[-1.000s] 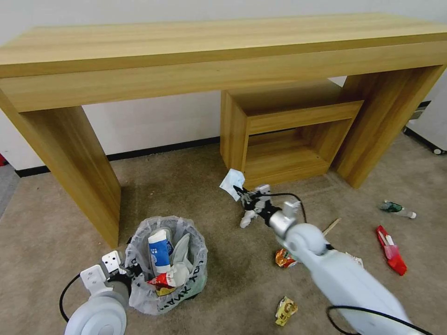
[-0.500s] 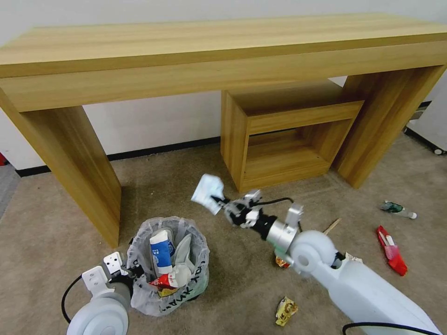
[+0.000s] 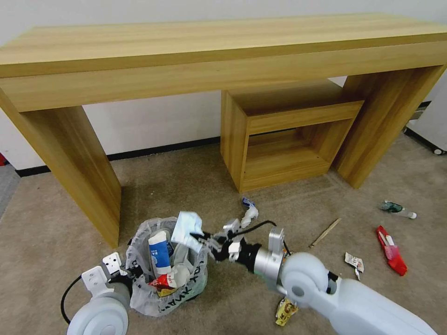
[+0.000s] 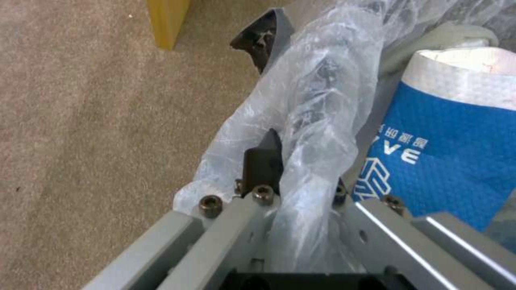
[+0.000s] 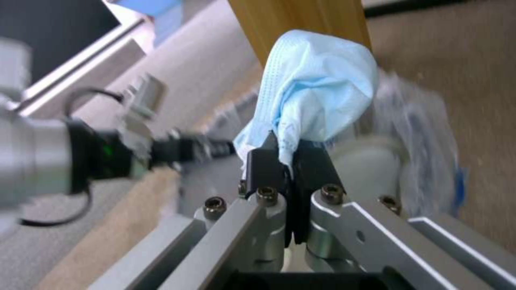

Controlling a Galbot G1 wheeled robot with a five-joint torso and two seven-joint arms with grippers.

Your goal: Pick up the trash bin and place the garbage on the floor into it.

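Mask [image 3: 187,229] (claw-pinched [image 3: 201,239]) over bin [image 3: 139,260]

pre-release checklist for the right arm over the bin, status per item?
1. Right gripper shut on the blue face mask: ok.
2. Mask over the trash bin mouth: ok, it hangs above the bin's right rim in the head view.
3. Left gripper shut on the bin's rim and bag: ok.
4. Room inside the bin: ok, the blue-white carton and other litter lie below the rim.
5. Bin upright: ok.
6. Floor cleared: not ok; green-labelled bottle, red wrapper and wooden stick remain.
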